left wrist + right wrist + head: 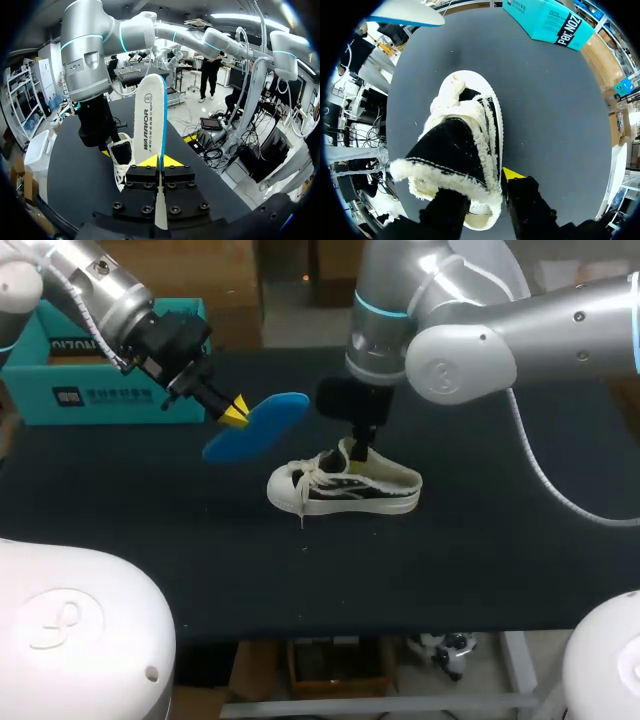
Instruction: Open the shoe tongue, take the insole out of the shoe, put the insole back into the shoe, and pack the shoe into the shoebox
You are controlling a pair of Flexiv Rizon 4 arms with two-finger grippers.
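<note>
Insole material and shape: the insole (258, 426) is showing as a thin, flat, long oval with rounded ends. One face is bright blue, and the other is white with dark print.
Left claw: the left gripper (236, 411) is pinching the insole by one long edge. Its two yellow tips are pressing on opposite faces, so the insole is standing on edge and sticking straight out ahead of the fingers.
Insole place: it is sitting left of centre in the upper half of the head view, apart from the shoe and up-left of its toe.
Shoe look: the shoe (345, 486) is showing as a low sneaker with a black fabric upper, a white rubbery toe cap and sole, and white laces (447, 97). Shaggy cream fleece is fringing the collar and the tongue (452, 150).
Shoe place: it is standing on its sole on the dark matte table (470, 560) at the middle of the head view, toe pointing to the frame's left.
Right claw: the right gripper (358, 452) is closing on the shoe's side wall near the heel, with one finger going inside the opening and the yellow-tipped one staying outside.
Shoebox: the shoebox (60, 370) is showing as teal, straight-edged cardboard at the head view's upper left, well apart from the shoe.
Hidden: the tongue and fleece are covering the shoe's inside and the inner fingertip. The left arm is covering part of the shoebox, and the frame edge is cutting it off.
</note>
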